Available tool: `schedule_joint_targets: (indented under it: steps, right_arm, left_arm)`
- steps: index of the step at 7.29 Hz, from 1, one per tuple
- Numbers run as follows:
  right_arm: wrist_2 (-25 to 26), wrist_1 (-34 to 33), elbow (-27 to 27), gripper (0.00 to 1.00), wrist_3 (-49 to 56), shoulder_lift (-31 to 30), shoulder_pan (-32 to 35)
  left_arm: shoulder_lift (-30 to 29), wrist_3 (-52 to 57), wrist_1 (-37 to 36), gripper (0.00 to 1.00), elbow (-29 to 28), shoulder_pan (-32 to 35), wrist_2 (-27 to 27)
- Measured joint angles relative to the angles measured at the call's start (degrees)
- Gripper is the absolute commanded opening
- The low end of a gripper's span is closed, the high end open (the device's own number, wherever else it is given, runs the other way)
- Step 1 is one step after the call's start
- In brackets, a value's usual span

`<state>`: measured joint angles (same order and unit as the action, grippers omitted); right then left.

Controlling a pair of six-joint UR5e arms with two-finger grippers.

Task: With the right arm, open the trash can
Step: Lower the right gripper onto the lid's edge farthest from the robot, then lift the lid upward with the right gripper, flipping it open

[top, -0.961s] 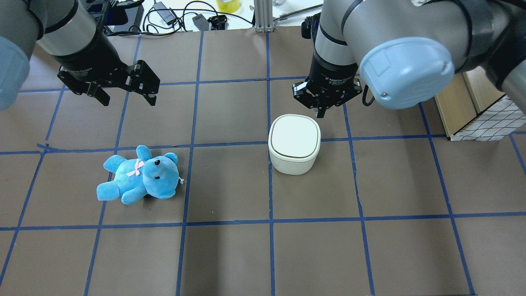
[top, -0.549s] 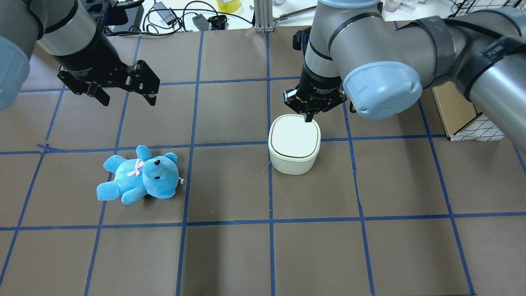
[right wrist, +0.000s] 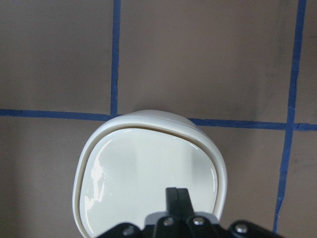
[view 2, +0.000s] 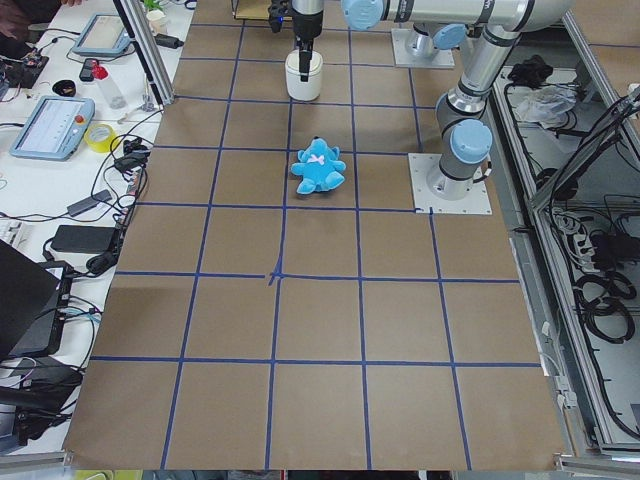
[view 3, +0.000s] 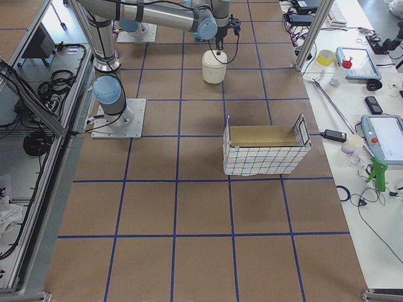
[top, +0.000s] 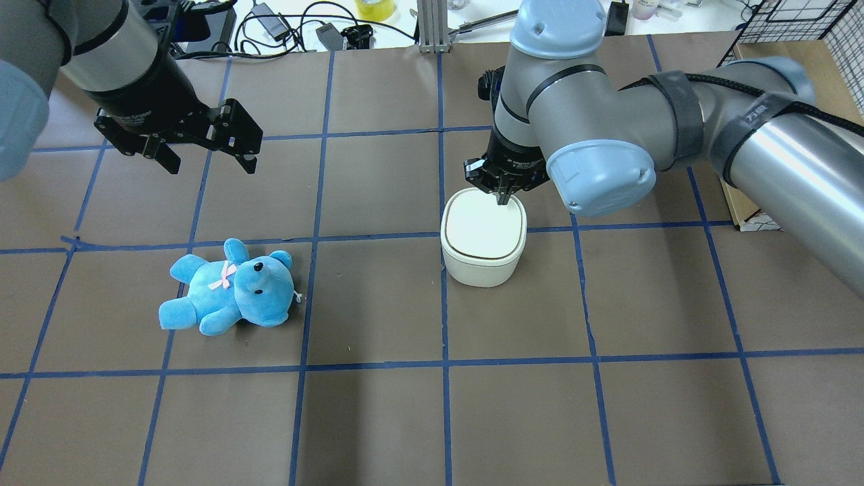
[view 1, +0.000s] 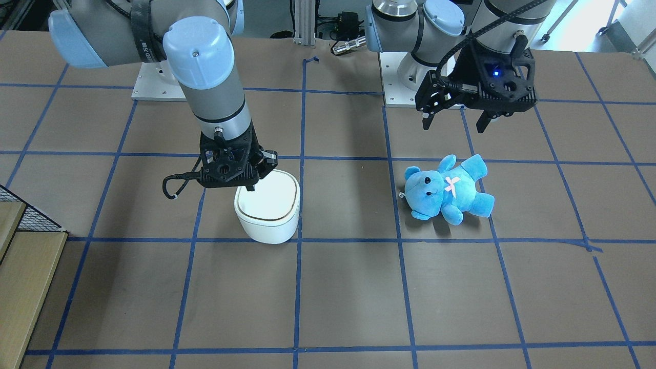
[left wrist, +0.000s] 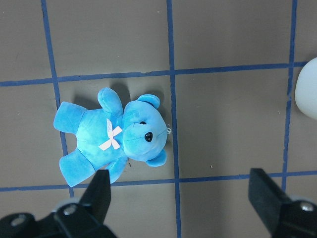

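Opening is just starting: the right gripper [top: 503, 196], fingers pressed together, points down at the 1 o'clock edge of the closed lid [top: 482, 228] of the trash can [top: 480, 270], which sits just right of table centre, and the next move is probably a press there.

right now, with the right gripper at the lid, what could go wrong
The shut right gripper sits at the edge of the lid, off centre, so a push may tip or slide the can instead of opening it. The lid looks glossy, so the tips might also skid off onto the rim.
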<state>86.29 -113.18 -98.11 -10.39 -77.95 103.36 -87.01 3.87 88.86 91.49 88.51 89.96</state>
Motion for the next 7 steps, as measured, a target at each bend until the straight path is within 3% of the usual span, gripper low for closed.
schedule_joint_targets:
  steps: [7]
  right_arm:
    - [-0.8, 0.1, -3.6, 0.0, 0.3, 0.9, 0.0]
  left_arm:
    - [0.0, 0.0, 0.0, 1.0, 0.0, 0.0, 0.0]
